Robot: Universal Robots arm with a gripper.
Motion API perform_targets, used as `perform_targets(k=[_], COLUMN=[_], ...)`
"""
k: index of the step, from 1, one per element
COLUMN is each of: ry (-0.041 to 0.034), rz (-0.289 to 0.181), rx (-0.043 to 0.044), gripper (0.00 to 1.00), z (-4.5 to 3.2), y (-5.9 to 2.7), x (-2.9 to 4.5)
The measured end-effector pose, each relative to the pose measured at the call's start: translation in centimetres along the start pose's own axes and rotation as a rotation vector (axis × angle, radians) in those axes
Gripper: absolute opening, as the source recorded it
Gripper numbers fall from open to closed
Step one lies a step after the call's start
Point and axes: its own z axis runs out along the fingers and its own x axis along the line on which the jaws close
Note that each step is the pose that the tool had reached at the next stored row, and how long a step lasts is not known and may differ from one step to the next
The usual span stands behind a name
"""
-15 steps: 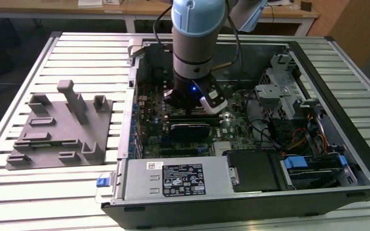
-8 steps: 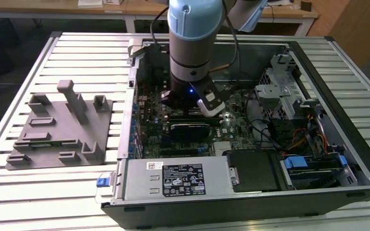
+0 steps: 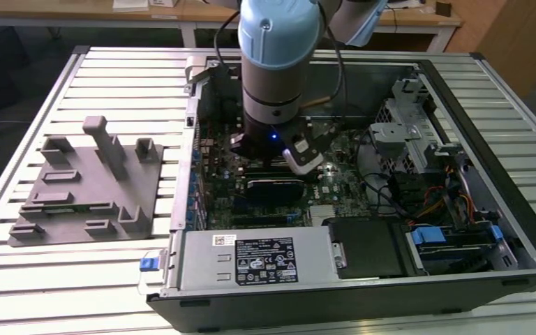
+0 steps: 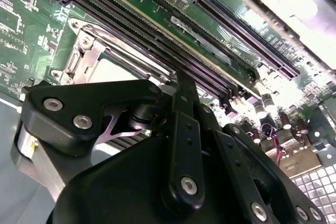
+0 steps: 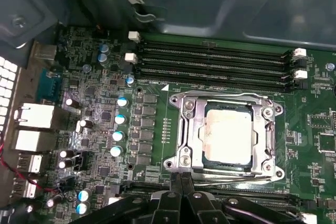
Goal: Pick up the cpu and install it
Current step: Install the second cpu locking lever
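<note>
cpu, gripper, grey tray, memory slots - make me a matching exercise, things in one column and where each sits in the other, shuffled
Things:
1. cpu
2. gripper
3. grey tray
4. memory slots

Places:
A. on the slatted table, outside the case
B. long dark rows beside the socket
C. in the socket's metal frame
D. over the motherboard, at the socket's edge

Pairs: 1-C, 2-D, 3-A, 4-B
</note>
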Motion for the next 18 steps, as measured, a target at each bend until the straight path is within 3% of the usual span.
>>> perform_targets(k=[7, 18], ry=[-0.0016, -0.0053], rz=[0.000, 0.001], rx=[-0.0232, -0.0737], gripper=[0.11, 0.11], z=[0.07, 0.65], y=[-0.68, -0.92], x=[0.20, 0.51])
